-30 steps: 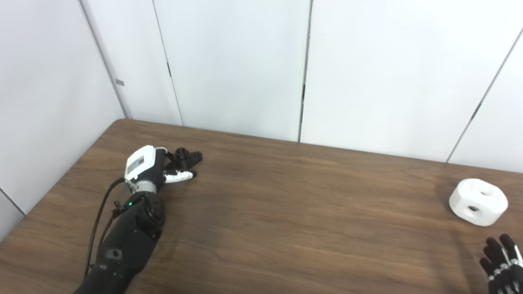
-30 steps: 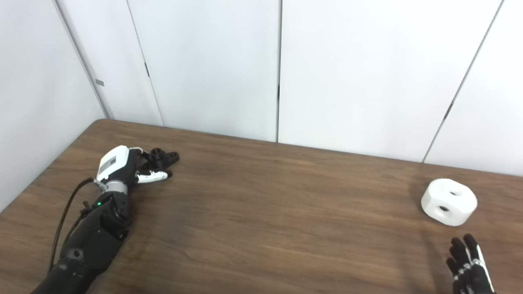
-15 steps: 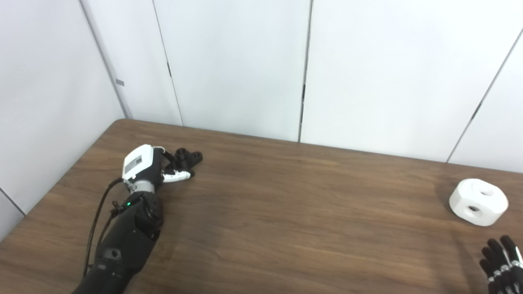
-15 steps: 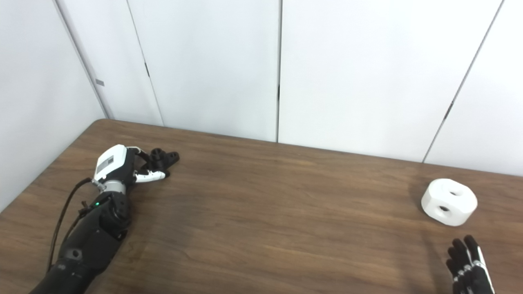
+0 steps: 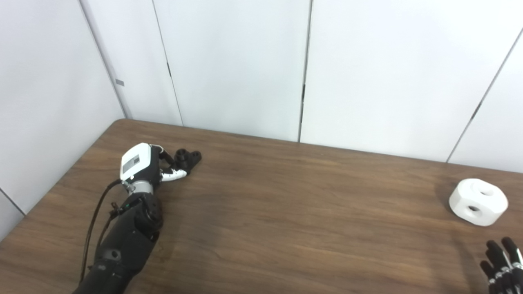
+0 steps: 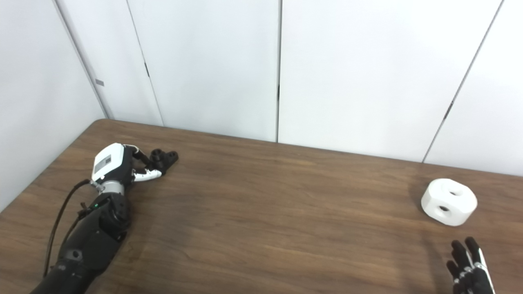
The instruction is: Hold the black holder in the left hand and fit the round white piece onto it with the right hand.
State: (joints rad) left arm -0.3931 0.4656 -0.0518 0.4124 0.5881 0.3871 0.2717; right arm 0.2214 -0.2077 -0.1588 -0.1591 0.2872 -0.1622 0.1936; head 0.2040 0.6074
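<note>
The black holder [image 5: 188, 157] lies flat on the wooden table [image 5: 286, 212] at the far left. My left hand [image 5: 145, 165] rests on the table just left of it. Its dark fingers [image 5: 165, 155] curl toward the holder's near end and its white thumb [image 5: 173, 175] sticks out below, apart from them, and the hand is closing on that end. The round white piece [image 6: 448, 201], with a hole on top and one in its side, sits at the far right. My right hand [image 6: 470, 271] shows only at the bottom right corner, fingers spread, open, well short of the white piece.
White wall panels [image 5: 245, 65] stand close behind the table's back edge and along its left side. A black cable [image 5: 94, 220] runs along my left forearm. The table's rounded back-left corner [image 5: 118, 121] is near the holder.
My left hand has drawn back slightly to the left, leaving more of the holder uncovered. My right hand has moved a little toward the picture's bottom edge. The white piece has not moved.
</note>
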